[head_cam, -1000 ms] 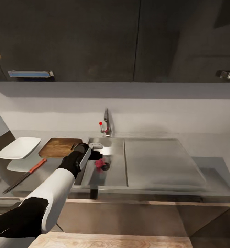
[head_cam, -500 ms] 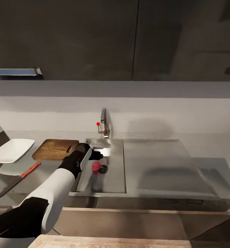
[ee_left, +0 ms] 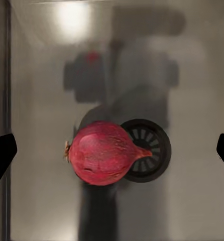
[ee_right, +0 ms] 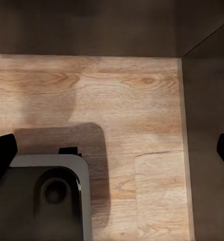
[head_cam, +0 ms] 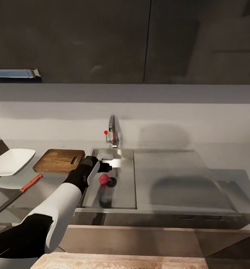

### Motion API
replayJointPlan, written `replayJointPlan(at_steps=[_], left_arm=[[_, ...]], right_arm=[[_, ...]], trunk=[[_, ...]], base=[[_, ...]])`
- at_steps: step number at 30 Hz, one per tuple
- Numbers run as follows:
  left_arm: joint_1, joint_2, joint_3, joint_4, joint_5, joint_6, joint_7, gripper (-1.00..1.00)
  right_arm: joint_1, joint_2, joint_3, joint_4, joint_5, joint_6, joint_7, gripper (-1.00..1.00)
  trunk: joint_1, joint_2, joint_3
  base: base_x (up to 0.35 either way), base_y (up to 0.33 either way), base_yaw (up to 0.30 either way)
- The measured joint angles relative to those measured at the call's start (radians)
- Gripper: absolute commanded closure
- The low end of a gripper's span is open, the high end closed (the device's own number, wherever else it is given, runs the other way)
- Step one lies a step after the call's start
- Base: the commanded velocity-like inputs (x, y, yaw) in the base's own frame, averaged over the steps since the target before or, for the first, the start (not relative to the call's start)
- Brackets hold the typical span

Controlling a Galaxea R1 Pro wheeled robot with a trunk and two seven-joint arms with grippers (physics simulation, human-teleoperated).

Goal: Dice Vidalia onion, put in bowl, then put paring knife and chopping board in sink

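The pinkish-red Vidalia onion lies on the floor of the steel sink, beside the round drain. My left gripper hangs open over the basin, just above the onion. In the left wrist view the onion sits centred between the widely spread fingertips, partly covering the drain. The brown chopping board lies on the grey countertop left of the sink. Left of it stand the white bowl and the paring knife. My right gripper is open over wooden flooring.
A chrome faucet with a red knob stands behind the basin. The flat drainboard stretches to the right of it. Dark wall cabinets hang above. A grey part of the robot's base shows in the right wrist view.
The head camera has shifted, sliding the whole scene a little left. Relative to the sink, my left gripper has edged closer over the onion. Both grippers stay open.
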Motion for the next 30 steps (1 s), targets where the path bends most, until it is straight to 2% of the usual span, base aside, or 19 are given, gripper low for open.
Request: replayJointPlan(at_steps=[30], left_arm=[[0.001, 0.002, 0.000, 0.031, 0.000, -0.004, -0.006, -1.00]], right_arm=[[0.000, 0.000, 0.000, 0.000, 0.000, 0.000, 0.000, -1.00]], trunk=[[0.000, 0.000, -0.049]], base=[[0.037, 0.000, 0.000]])
